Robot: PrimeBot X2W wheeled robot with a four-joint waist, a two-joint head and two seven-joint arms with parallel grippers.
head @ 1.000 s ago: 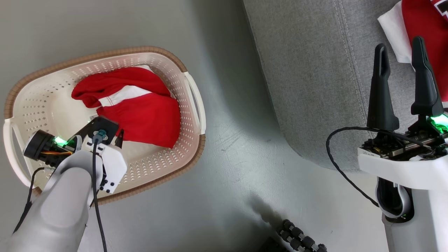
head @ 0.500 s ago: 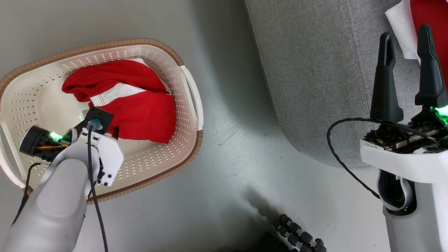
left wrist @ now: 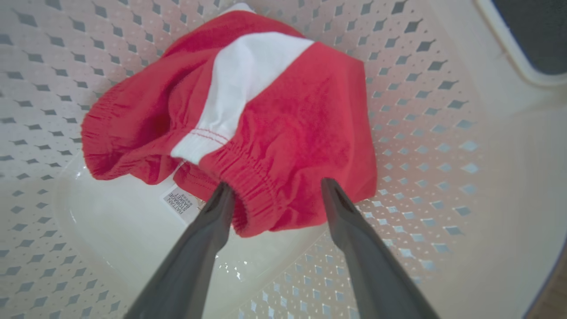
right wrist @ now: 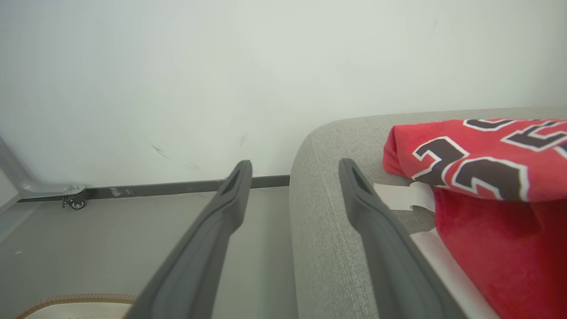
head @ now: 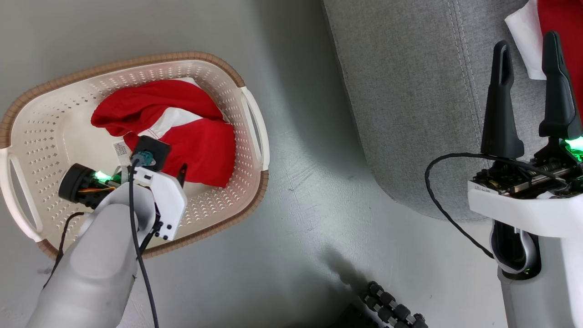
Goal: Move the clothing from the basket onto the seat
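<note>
Approach is nearly done: the left gripper (left wrist: 277, 186) has advanced inside the basket (left wrist: 421, 133), its wide-open jaws now straddling the elastic hem of the red clothing (left wrist: 288, 119), ready to close.

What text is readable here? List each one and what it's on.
"RATTAN STORAGE BASKET": sticker on basket floor; finer print below too small.
"2": jersey on the sofa; second numeral folded, lettering above cut off.
Label on right gripper base: too small.
</note>
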